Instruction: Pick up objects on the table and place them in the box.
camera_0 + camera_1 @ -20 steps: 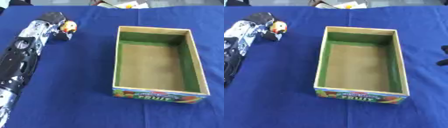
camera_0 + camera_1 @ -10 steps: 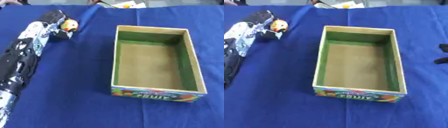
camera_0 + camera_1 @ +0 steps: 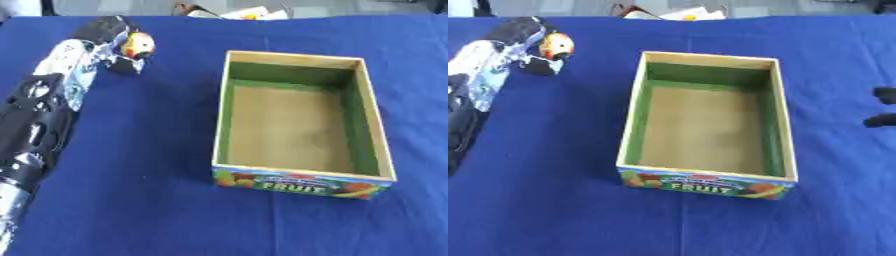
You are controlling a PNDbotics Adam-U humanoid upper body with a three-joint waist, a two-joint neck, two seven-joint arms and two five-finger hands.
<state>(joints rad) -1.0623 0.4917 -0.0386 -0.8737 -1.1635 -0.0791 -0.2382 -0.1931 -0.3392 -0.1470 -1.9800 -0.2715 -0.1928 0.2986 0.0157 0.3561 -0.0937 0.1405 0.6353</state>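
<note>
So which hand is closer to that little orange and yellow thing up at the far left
Left. The left hand is right at the small orange and yellow object, fingers curled around it. The right hand only shows at the right edge, beyond the box.

Green-lined box (image 3: pixel 378 130), navy cloth (image 3: pixel 140 150), orange-yellow object (image 3: pixel 137 45).

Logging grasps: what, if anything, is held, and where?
The left hand is closed around a small orange-and-yellow object; the contact spot is hidden. The right hand holds nothing visible.
</note>
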